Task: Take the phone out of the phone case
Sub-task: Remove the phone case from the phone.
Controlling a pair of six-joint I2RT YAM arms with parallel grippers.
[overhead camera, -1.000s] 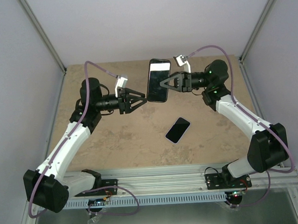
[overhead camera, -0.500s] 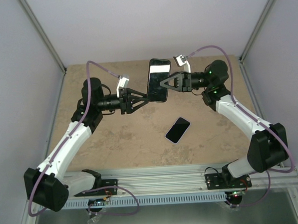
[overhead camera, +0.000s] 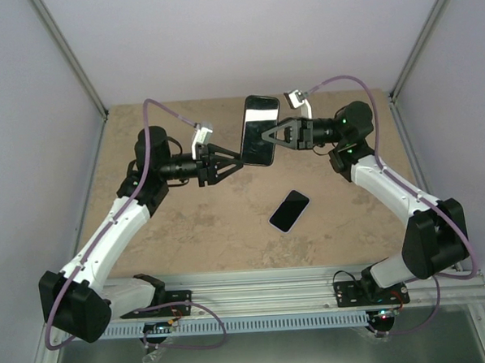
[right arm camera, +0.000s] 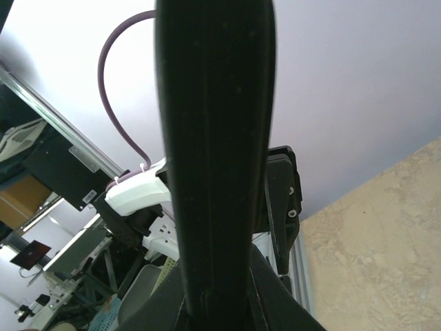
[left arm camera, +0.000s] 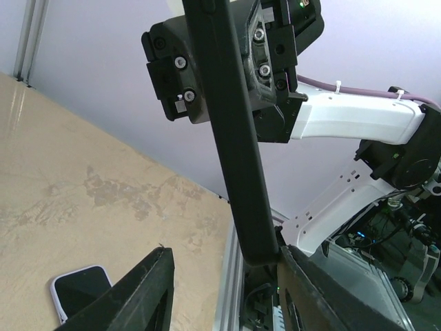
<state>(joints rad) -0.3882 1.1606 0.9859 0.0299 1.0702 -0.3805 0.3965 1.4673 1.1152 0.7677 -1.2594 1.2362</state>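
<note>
phone (overhead camera: pixel 260 119) upright, clamped by right claw (overhead camera: pixel 265 137); left claw (overhead camera: pixel 240 157) parted, straddling its edge; second phone (overhead camera: pixel 290 211) flat on table (overhead camera: pixel 188 225).

On my overhead feed I see a tan, stone-patterned table (overhead camera: pixel 188 233). A dark handset (overhead camera: pixel 290 211) with a pale rim lies flat at about 4 o'clock from its middle. Pale grey walls (overhead camera: pixel 235 44) close off 9, 12 and 3 o'clock. An aluminium rail (overhead camera: pixel 264 282) runs along 6.

Black-cased phone (overhead camera: pixel 258 130) hangs upright in midair.
</note>
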